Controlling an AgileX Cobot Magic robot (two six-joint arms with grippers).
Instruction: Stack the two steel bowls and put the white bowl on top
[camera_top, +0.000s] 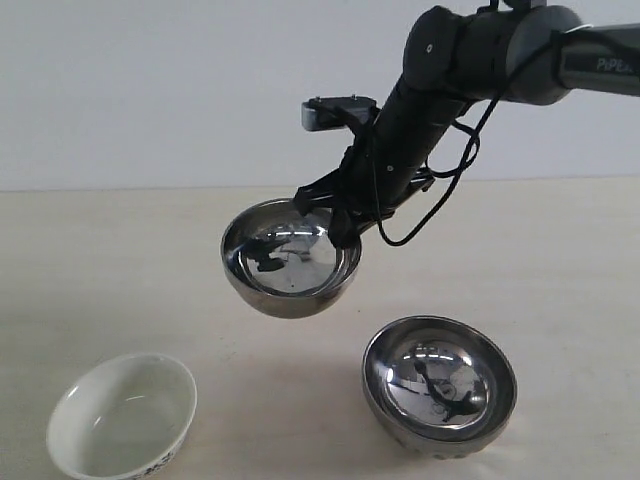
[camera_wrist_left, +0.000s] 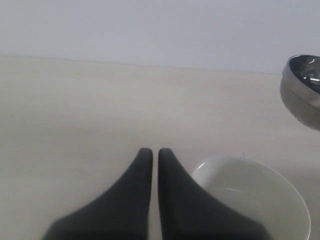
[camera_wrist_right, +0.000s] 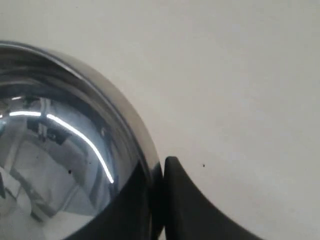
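Right pincer (camera_top: 338, 228) clamps the rim of a raised steel bowl (camera_top: 290, 265), centre frame. Left pincer (camera_wrist_left: 155, 156) closed to a slit, empty, near the white bowl (camera_wrist_left: 260, 200).

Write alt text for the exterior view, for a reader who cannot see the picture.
The right end effector grips a steel bowl by its rim and holds it, apparently clear of the pale table. A second steel bowl stands on the table at the lower right, and a white bowl stands at the lower left.
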